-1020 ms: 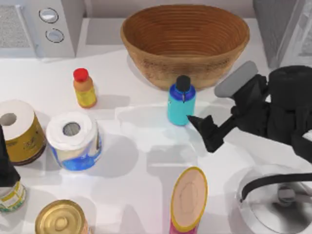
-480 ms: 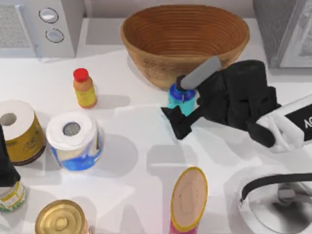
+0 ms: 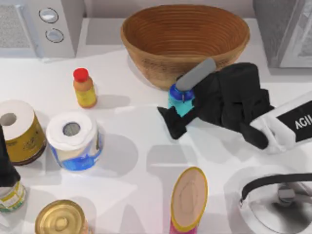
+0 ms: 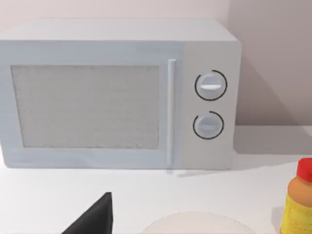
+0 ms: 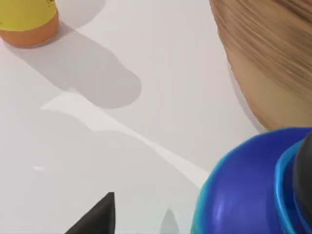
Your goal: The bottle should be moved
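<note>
Look at the top view: your right gripper (image 3: 179, 113) sits a little right of centre, reached in from the right edge, right at the bottle (image 3: 178, 100). The bottle stands upright on the white table (image 3: 136, 161), just below the front wall of the wicker basket (image 3: 185, 39) at the upper middle. One dark finger (image 3: 173, 122) pokes out on the bottle's lower left side; the other is hidden behind the bottle and wrist, so you cannot tell how wide the fingers stand or whether they grip it. In the right wrist view the bottle's blue shoulder (image 5: 243, 190) looms very close beside a finger tip (image 5: 95, 217). Your left arm (image 3: 6, 163) is parked at the left edge, beside the paper rolls (image 3: 73, 139).
</note>
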Controlling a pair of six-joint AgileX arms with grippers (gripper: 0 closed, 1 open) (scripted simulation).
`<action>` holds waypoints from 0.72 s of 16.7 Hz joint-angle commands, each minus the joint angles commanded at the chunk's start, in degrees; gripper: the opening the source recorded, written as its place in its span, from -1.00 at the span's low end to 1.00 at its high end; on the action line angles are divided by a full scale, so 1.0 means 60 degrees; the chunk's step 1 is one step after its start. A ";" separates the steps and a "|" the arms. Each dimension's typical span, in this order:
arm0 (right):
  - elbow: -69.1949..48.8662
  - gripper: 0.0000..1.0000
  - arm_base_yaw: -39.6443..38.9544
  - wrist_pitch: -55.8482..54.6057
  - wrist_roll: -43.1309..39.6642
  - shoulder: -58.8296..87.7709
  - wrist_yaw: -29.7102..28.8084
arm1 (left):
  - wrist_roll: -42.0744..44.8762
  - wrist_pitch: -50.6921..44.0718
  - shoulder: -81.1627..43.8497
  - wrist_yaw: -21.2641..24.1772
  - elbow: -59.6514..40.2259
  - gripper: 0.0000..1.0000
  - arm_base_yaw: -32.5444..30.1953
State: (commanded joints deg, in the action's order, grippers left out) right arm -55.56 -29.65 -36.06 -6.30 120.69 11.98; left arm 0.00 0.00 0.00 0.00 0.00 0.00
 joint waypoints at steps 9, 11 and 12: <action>0.0000 -0.51 0.0000 0.0000 0.0000 0.0000 0.0000 | 0.0000 0.0000 0.0000 0.0000 0.0000 1.00 0.0000; 0.0000 -0.81 0.0000 0.0000 0.0000 0.0000 0.0000 | 0.0000 0.0000 0.0000 0.0000 0.0000 1.00 0.0000; 0.0000 -0.96 0.0000 0.0000 0.0000 0.0000 0.0000 | 0.0000 0.0000 0.0000 0.0000 0.0000 1.00 0.0000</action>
State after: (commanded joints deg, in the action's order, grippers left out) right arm -55.56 -29.65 -36.06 -6.30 120.69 11.98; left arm 0.00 0.00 0.00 0.00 0.00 0.00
